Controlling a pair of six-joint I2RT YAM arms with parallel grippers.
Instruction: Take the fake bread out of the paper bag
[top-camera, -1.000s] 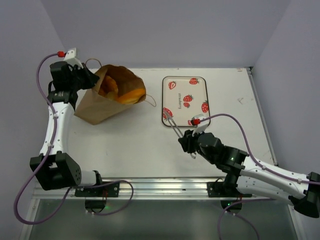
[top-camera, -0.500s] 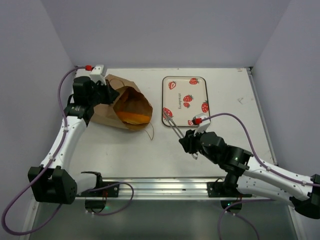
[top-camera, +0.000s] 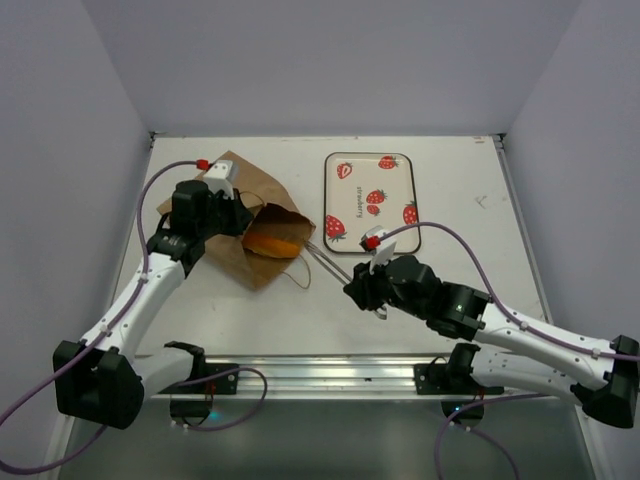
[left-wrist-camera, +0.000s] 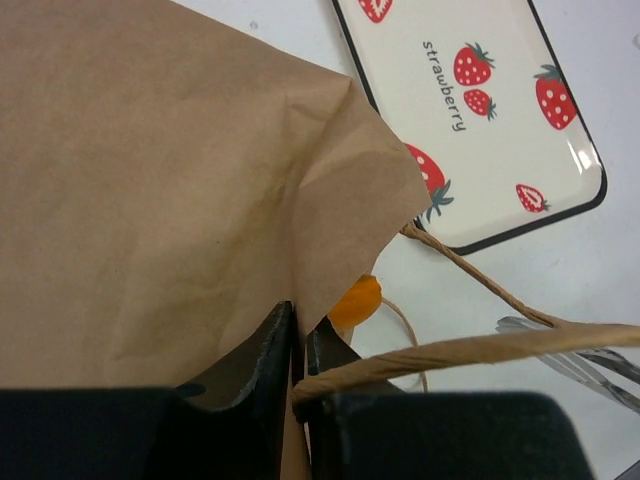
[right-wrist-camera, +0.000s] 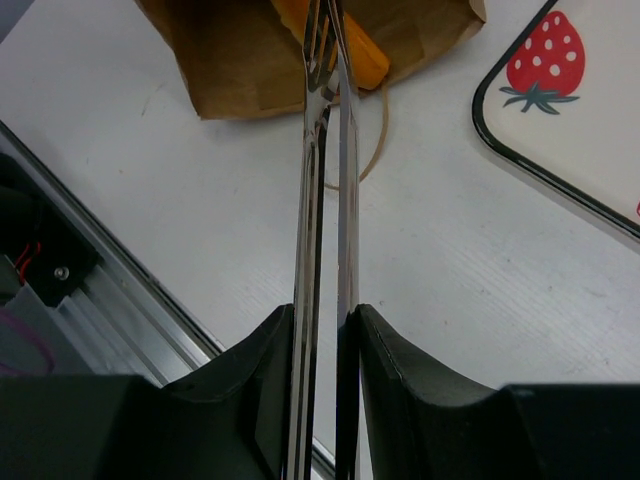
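**breadbot_dan:** Jaws check: left gripper (left-wrist-camera: 300, 322) is pinching the top edge of the paper bag (top-camera: 225, 255). Right gripper (right-wrist-camera: 322, 318) is clamped on the metal tongs (right-wrist-camera: 325, 150), and the tong tips are pressed together.

**kraft_kay:** Where's the fake bread (top-camera: 272, 243)?

**breadbot_dan:** Orange loaf showing in the bag's mouth. The bag's on its side on the table (top-camera: 250, 320), mouth facing the strawberry tray (left-wrist-camera: 520, 150). The tong tips sit right by the loaf; can't tell if they're touching it.

**kraft_kay:** My worry is that a glossy loaf plus thin tong tips means it squirts out. And that's only a thin pinch of paper, so if it slips or tears, the mouth could flop shut.

**breadbot_dan:** Also the handle loop (left-wrist-camera: 480, 345) lies just in front of the opening. The tongs could snag it, I reckon, and drag the whole bag along.
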